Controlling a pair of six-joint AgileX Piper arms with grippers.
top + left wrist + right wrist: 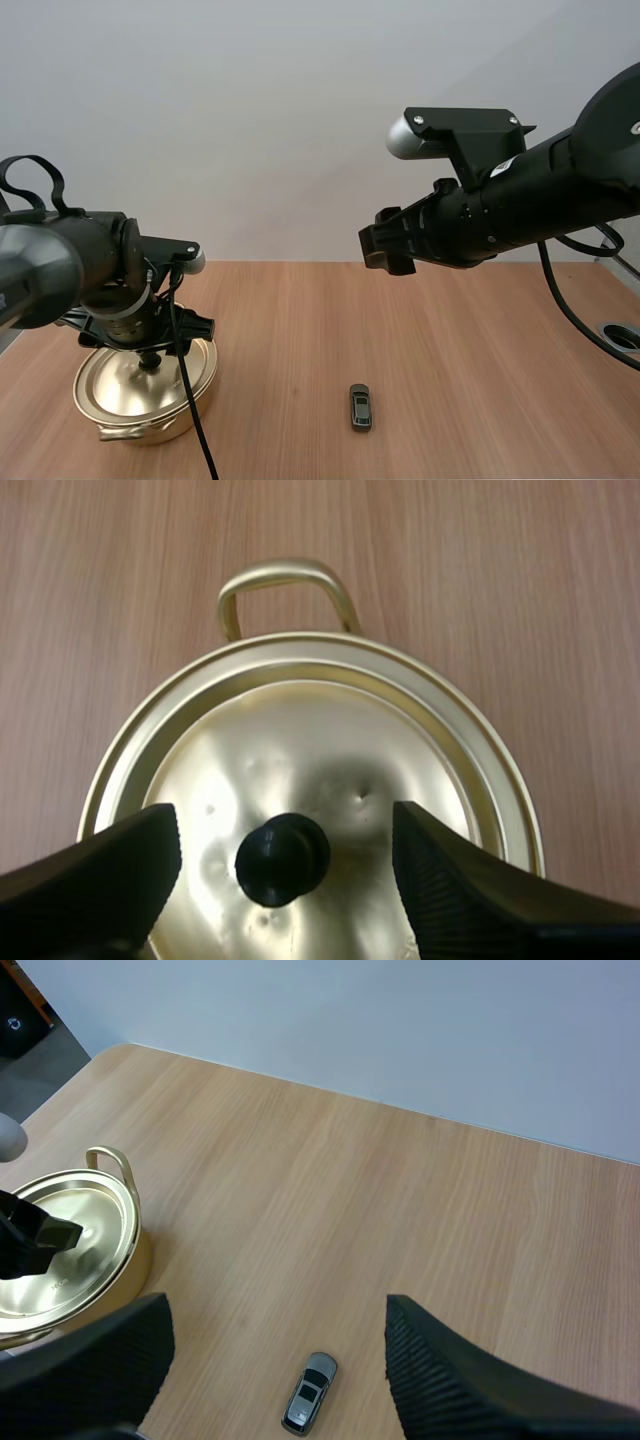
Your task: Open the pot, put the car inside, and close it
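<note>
brass-coloured pot stood at the left end of the wooden desk, lid seated on it. left end effector hung low over the lid, fingers spread wide on either side of the black knob, clear of it. small grey car lay on the desk right of the pot, well apart from it. right end effector was raised above the desk, fingers wide apart, holding nothing.

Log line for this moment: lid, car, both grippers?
lid: on pot | left gripper: open, either side of knob | car: on table, apart from pot | right gripper: open, above table
</note>
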